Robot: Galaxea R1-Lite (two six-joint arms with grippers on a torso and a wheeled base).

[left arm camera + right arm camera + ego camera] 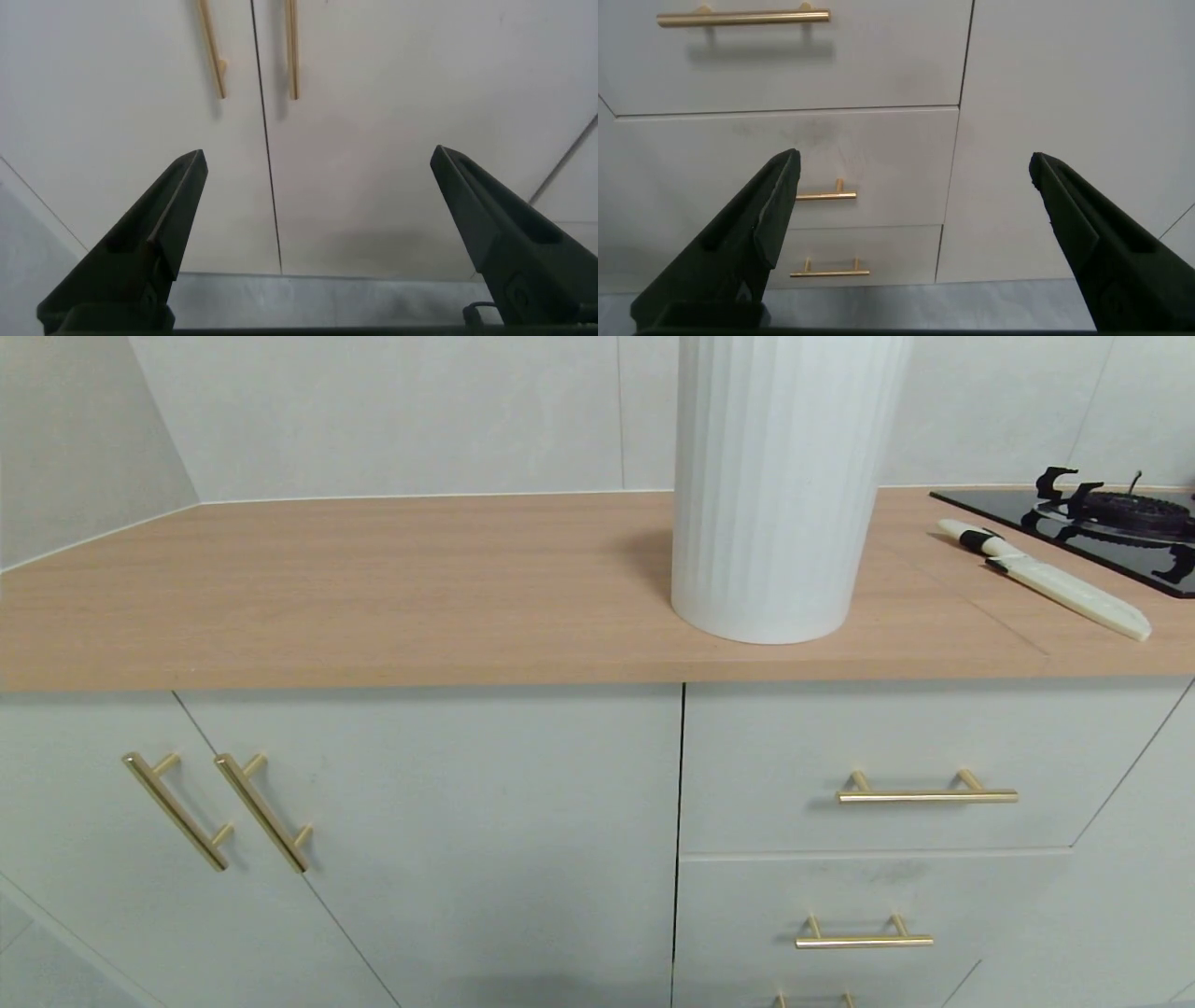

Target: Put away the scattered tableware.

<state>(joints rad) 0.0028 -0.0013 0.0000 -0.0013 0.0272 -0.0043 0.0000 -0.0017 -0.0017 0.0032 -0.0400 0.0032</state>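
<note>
A cream-bladed knife [1046, 579] with a black band on its handle lies on the wooden countertop [373, 588] at the right, beside the stove. A tall white ribbed container [780, 485] stands on the counter to the knife's left. My left gripper [318, 163] is open and low down, facing the two cabinet doors [374, 168] with their brass handles [291, 47]. My right gripper [915, 168] is also open, facing the drawer fronts [785, 159] with brass handles [743, 17]. Both grippers hold nothing.
A black glass hob with a gas burner [1116, 518] occupies the counter's far right corner. Grey tiled walls close the back and left. Below the counter are two doors [373, 840] on the left and stacked drawers [878, 775] on the right.
</note>
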